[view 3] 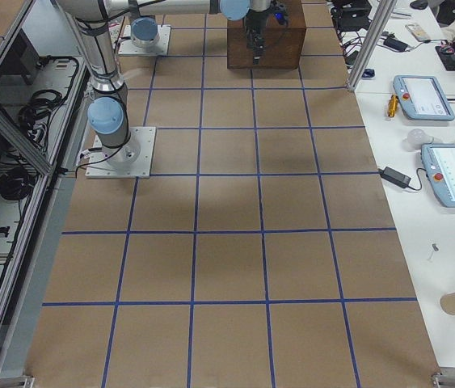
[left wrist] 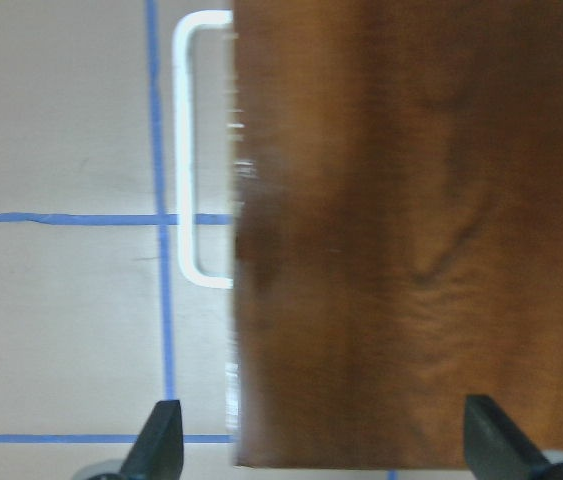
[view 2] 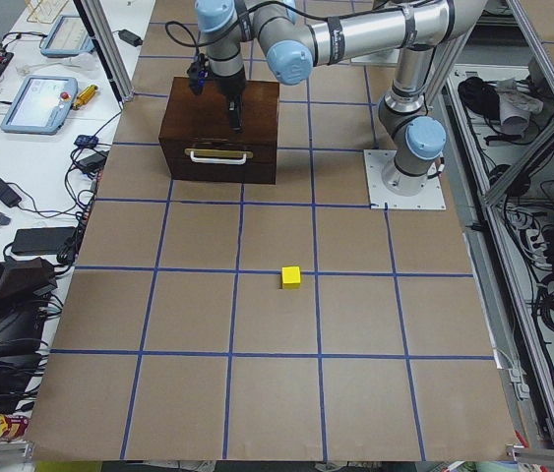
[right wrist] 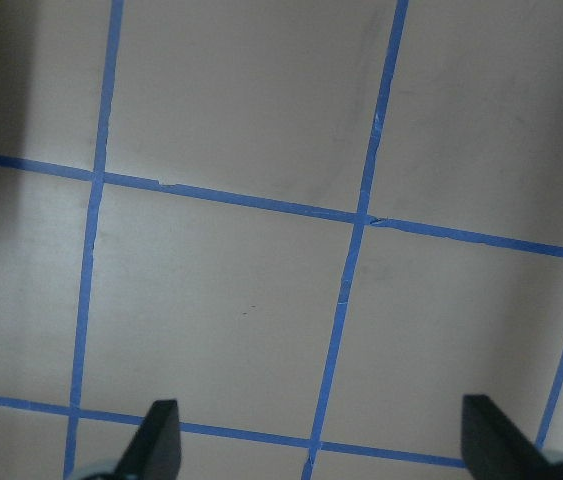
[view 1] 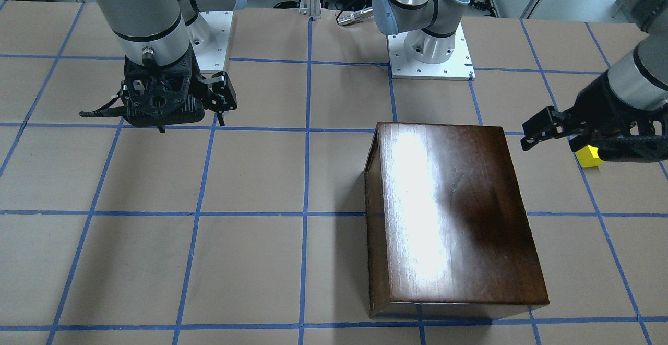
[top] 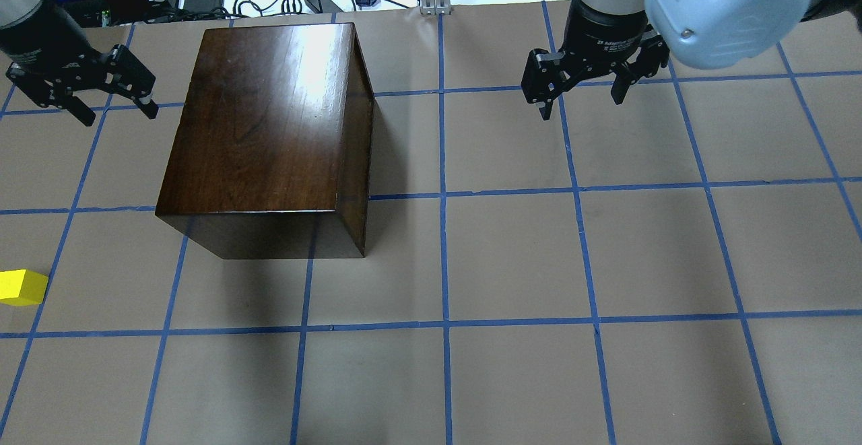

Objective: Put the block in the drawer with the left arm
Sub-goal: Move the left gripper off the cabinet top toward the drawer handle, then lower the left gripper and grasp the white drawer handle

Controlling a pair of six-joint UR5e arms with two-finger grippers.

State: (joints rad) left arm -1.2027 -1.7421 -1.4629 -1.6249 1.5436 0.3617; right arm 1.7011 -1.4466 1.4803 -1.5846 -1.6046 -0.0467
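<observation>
Overhead: my left tool wide open, empty, beside the glossy dark-brown wooden box; small bright yellow cube well apart on the brown tabletop; right tool wide open, empty.
Left side: dark-brown-fronted drawer looks shut, though small here.
Left wrist: white loop handle sits off-centre; a skewed pull could drag the whole box.

From here I see bright, even light from above, and it makes a strong white glare on the glossy top of the wooden box. A soft shadow lies on the table beside the box, on the robot's side. In the left wrist view the box edge is smeared and its handle looks washed out.
</observation>
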